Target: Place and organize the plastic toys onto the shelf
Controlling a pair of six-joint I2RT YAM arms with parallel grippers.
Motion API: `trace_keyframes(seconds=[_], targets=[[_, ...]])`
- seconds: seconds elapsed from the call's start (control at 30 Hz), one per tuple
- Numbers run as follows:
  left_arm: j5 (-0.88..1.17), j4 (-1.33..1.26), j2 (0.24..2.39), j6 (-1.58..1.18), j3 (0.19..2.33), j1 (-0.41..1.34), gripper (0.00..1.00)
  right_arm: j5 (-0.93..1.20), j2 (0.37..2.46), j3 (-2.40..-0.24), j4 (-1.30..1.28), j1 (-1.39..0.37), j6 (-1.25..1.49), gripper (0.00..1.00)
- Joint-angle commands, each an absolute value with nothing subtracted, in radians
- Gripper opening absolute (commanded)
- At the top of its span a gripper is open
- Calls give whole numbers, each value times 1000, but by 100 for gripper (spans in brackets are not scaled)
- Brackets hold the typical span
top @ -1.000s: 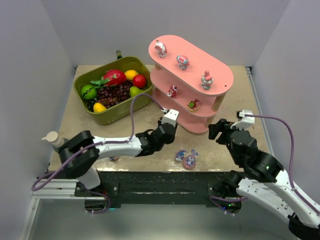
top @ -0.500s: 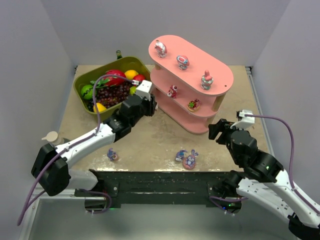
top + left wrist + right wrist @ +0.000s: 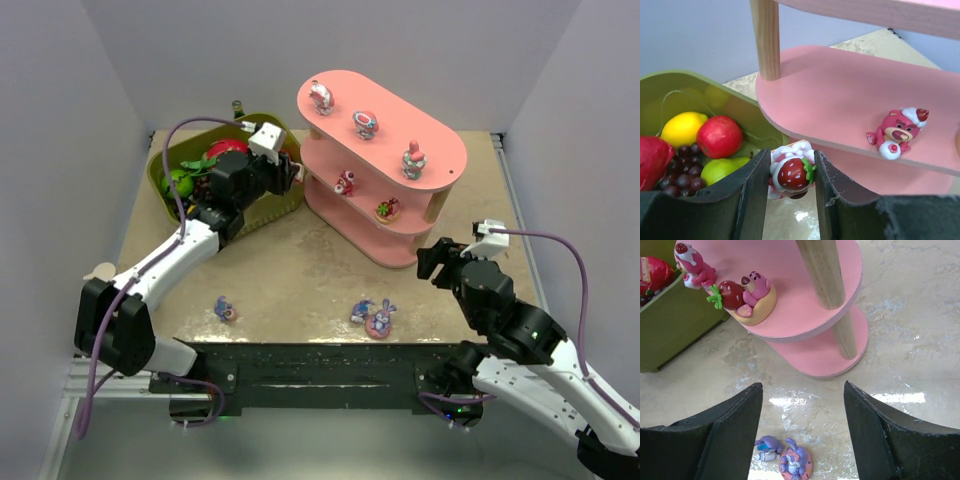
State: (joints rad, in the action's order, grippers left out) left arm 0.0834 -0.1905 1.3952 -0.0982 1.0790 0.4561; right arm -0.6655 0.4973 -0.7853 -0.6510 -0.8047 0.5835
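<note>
Toys look a little past halfway sorted, to my eye. Furthest left, a small blue-pink figure (image 3: 224, 309) lies alone on the table (image 3: 300, 270), well apart from everything else. Above the green basket (image 3: 262, 208), the left gripper (image 3: 791, 152) pinches a strawberry toy (image 3: 792, 175) between its jaws. It is just beside the end of the shelf's middle board and not yet set down. The shelf (image 3: 440, 150) carries five figures, three spaced along the top board and two on the middle one. Near the table's front edge a purple figure (image 3: 361, 310) and a bunny (image 3: 381, 321) lie close together. The right gripper (image 3: 435, 258) hovers beyond them, jaws spread wide and holding nothing. That leaves three toys on the table, plus the one in hand.
</note>
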Motion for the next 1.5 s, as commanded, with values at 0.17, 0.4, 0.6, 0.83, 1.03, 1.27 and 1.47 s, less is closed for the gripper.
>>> trace_keyframes(seconds=[0.17, 0.4, 0.6, 0.83, 1.03, 1.27, 1.47], targets=[[391, -330, 1523, 58, 1204, 377, 0, -716, 525, -825, -621, -802, 572, 70], [520, -298, 1608, 110, 1299, 351, 0, -716, 541, -828, -606, -802, 571, 70], [603, -235, 1663, 178, 1354, 342, 2, -723, 561, -831, -594, -801, 571, 70], [653, -160, 1713, 247, 1410, 327, 3, -724, 572, -828, -589, -802, 575, 70], [719, -121, 1759, 258, 1466, 299, 15, -718, 583, -824, -584, -802, 583, 70], [753, -2, 1824, 324, 1571, 291, 23, -719, 595, -825, -574, -804, 581, 70], [775, 101, 1848, 354, 1628, 288, 26, -713, 595, -816, -571, -802, 586, 70]])
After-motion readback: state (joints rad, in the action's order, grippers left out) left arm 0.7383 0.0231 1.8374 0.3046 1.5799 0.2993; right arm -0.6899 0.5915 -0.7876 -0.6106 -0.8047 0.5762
